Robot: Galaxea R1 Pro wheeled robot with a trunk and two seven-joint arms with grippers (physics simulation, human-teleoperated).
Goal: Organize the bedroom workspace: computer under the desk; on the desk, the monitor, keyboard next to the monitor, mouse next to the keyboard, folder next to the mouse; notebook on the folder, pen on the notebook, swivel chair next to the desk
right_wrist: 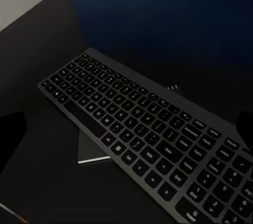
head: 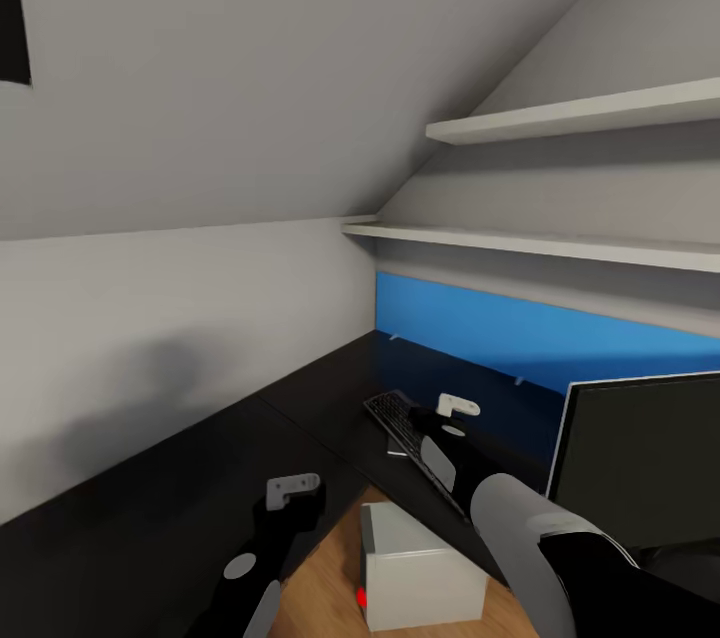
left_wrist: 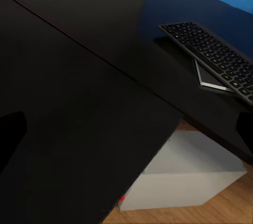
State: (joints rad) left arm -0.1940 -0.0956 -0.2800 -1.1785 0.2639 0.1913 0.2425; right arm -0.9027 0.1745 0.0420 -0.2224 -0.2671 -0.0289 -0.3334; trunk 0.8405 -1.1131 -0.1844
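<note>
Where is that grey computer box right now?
In the head view, the computer sits on the wooden floor in the desk's inner corner, below the keyboard.

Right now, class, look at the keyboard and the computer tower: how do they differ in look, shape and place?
The keyboard is black and slim; the computer is a light grey box. The keyboard lies on the desk, partly over a thin dark flat thing, while the computer stands on the wooden floor at the desk's edge. The computer shows a small red light; the keyboard shows none. Both sit near the desk's inner corner.
</note>
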